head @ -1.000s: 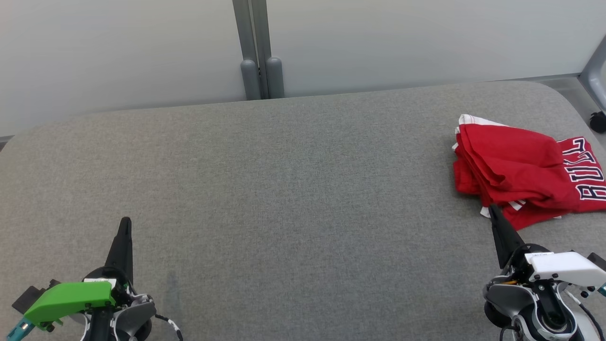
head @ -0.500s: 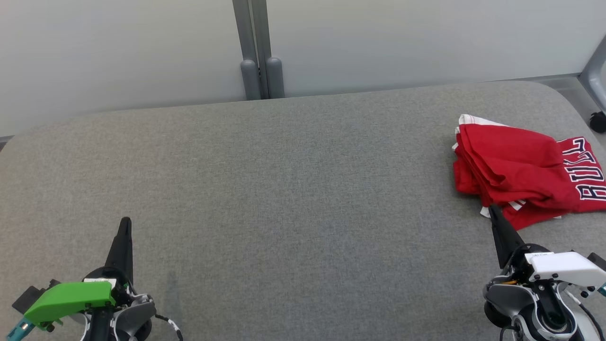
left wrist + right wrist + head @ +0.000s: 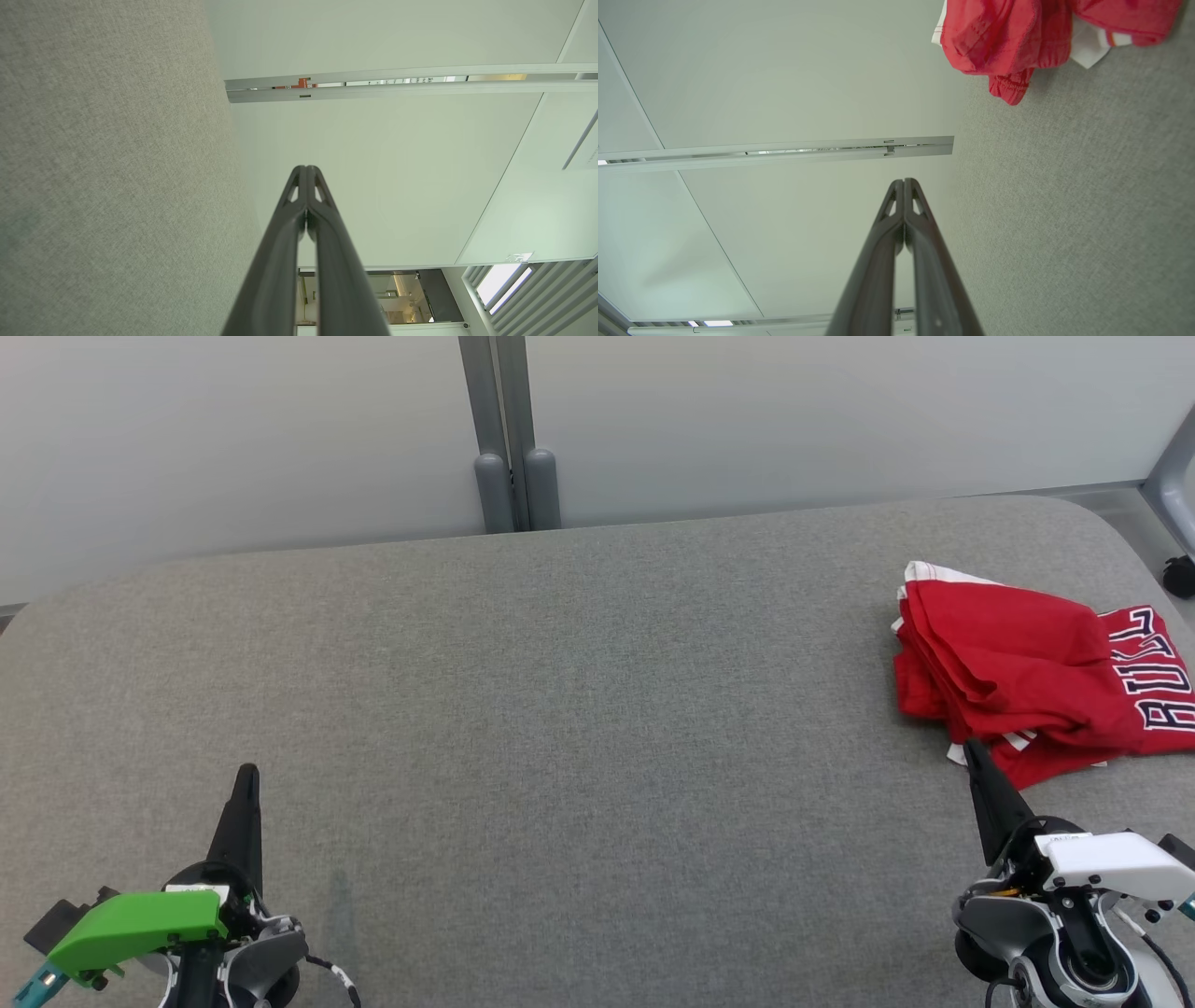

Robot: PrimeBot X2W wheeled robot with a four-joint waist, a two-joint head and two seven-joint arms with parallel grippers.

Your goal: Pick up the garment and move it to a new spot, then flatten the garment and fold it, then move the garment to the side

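At the right edge of the head view, partly cut off by the frame, the garment lies as a loose red bundle of several layers on the grey cushioned surface. The right gripper sits at lower right with its tip just beside the bundle's near hem. The left gripper sits at lower left, well apart from it. Both are clenched on nothing, fingers pressed together in each wrist view.

We see three risks. Closed fingers would only shove the cloth, so the jaws must part first. A pinch on the top layer alone would let the lower folds spill open. The bundle sits near the surface's rounded right corner, so a sideways drag could slide it off.

We judge its long axis to run across the frame, dipping toward the lower right. White trim shows at its upper-left end. The lettering reads up the frame with letter tops facing left, so we guess the collar end points left, though folds hide it.
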